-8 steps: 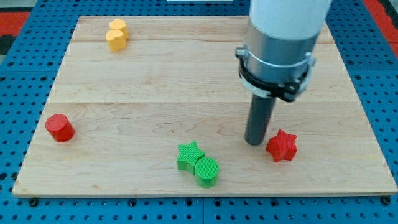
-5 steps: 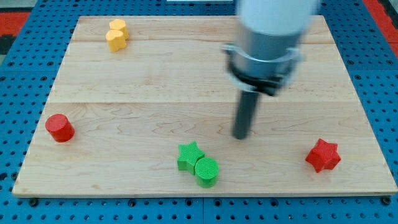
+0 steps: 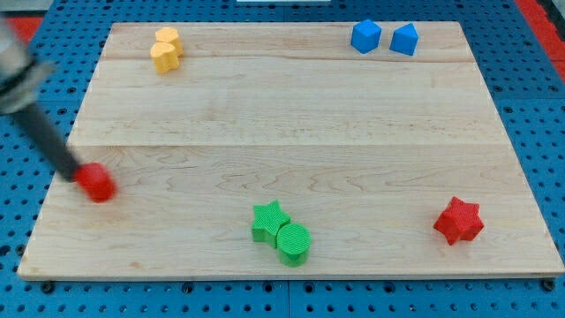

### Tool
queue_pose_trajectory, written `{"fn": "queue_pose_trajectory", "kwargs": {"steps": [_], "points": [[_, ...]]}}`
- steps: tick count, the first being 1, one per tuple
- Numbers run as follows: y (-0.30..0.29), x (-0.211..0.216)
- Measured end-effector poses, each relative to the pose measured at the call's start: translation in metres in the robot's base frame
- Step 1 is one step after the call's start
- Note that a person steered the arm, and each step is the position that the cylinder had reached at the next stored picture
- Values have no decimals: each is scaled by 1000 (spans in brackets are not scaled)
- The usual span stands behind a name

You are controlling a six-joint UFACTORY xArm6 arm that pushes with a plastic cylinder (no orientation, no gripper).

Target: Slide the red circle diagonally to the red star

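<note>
The red circle (image 3: 96,184) sits near the view's left edge of the wooden board (image 3: 282,115), slightly blurred. My tip (image 3: 72,175) is at its upper left, touching or almost touching it; the rod slants up to the view's left and is motion-blurred. The red star (image 3: 458,221) lies far off at the view's lower right.
A green star (image 3: 268,221) and green circle (image 3: 294,242) touch each other at the bottom middle, roughly between the red blocks. Two yellow blocks (image 3: 165,49) sit at the top left. Two blue blocks (image 3: 383,38) sit at the top right.
The arm swept from the board's middle right to the far left. The red star ended farther right and lower than at first. The red circle has shifted slightly right and down.
</note>
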State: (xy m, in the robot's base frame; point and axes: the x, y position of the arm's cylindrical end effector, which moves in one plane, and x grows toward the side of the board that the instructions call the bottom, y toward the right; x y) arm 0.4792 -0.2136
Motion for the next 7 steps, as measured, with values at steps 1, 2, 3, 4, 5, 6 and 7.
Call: {"fn": "queue_pose_trajectory", "kwargs": {"steps": [1,2,3,4,5,6,7], "points": [[122,-18],[35,-22],[-17,-28],[14,9],[66,16],[36,49],[81,53]]}}
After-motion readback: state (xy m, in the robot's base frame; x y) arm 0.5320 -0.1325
